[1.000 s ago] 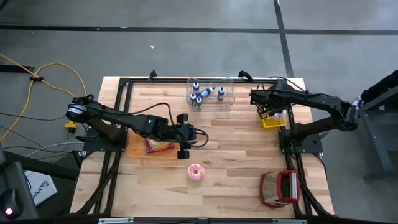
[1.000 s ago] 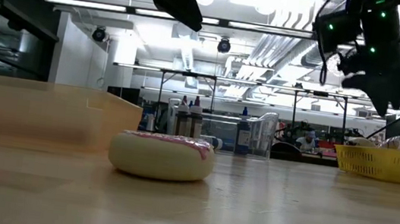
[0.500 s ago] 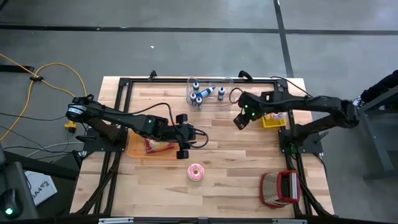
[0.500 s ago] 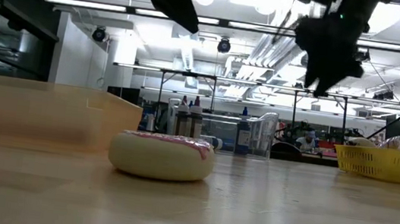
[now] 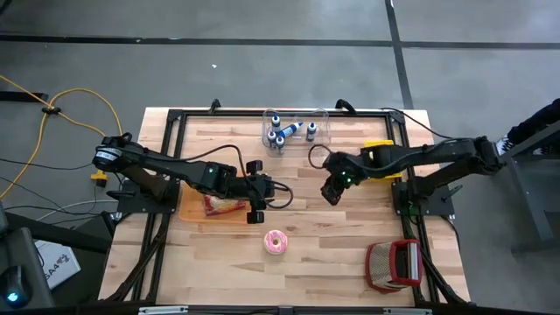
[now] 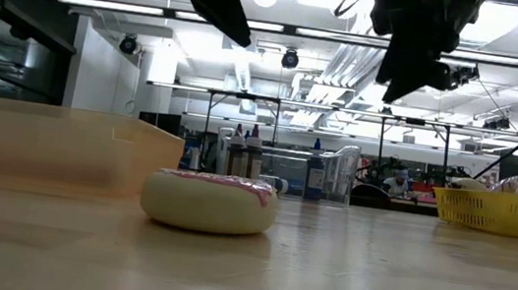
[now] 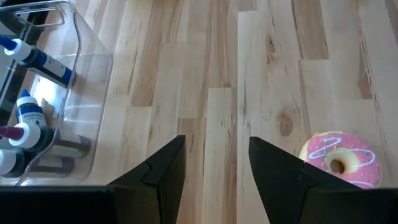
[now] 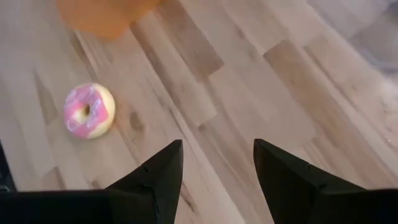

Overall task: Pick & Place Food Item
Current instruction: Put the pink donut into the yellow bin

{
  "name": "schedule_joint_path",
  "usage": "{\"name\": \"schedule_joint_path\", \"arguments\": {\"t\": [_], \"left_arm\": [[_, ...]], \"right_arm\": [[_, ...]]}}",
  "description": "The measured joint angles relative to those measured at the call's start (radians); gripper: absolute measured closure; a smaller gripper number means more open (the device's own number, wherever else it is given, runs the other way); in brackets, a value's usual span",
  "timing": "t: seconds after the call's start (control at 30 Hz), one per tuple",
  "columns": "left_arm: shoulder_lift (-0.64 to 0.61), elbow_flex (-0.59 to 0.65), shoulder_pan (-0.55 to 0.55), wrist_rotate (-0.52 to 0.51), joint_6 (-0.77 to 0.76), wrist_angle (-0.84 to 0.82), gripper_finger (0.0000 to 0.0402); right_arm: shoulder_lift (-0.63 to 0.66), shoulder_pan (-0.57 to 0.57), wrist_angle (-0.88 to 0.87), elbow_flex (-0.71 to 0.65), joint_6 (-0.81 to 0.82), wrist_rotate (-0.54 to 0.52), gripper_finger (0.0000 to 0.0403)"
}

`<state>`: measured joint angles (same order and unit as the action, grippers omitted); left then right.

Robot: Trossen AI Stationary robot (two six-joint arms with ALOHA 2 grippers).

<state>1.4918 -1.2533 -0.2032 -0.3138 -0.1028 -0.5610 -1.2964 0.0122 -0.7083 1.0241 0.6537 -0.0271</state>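
Approach step | hovering right gripper (image 5: 331,192) mid-table, jaws parted, empty | lying apart on wooden table (image 5: 332,236): pink-frosted ring doughnut (image 5: 276,241) | waiting beside doughnut: left gripper (image 5: 259,202), parted | needing descent over doughnut.

Bare wood surrounds the pink donut (image 5: 276,242) on every side (nothing touches it). The left gripper (image 5: 259,201) hangs just behind it, fingers parted; the right gripper (image 5: 331,192), also parted, sits off to the side. The clear bin (image 5: 297,129) stands well apart.
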Motion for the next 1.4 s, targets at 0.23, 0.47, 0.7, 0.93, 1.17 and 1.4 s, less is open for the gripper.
{"name": "schedule_joint_path", "arguments": {"t": [0.23, 0.47, 0.7, 0.93, 1.17, 1.4], "left_arm": [[0.000, 0.000, 0.000, 0.000, -0.003, 0.000, 0.0234], [0.000, 0.000, 0.000, 0.053, -0.036, -0.004, 0.0234], [0.000, 0.016, -0.042, 0.163, -0.004, -0.025, 0.0234], [0.013, 0.046, -0.127, 0.152, 0.053, -0.021, 0.0234], [0.108, 0.047, -0.209, 0.096, 0.175, -0.015, 0.0234], [0.208, 0.047, -0.267, 0.002, 0.220, -0.009, 0.0234]], "right_arm": [[-0.052, 0.067, 0.059, 0.000, -0.022, 0.010, 0.0220], [-0.129, 0.139, 0.140, 0.000, -0.054, 0.077, 0.0220], [-0.173, 0.207, 0.147, 0.000, -0.048, 0.074, 0.0220], [-0.183, 0.253, 0.177, 0.000, -0.045, 0.043, 0.0220], [-0.183, 0.282, 0.203, 0.000, -0.045, 0.018, 0.0220], [-0.183, 0.299, 0.205, 0.000, -0.019, 0.001, 0.0220]]}}
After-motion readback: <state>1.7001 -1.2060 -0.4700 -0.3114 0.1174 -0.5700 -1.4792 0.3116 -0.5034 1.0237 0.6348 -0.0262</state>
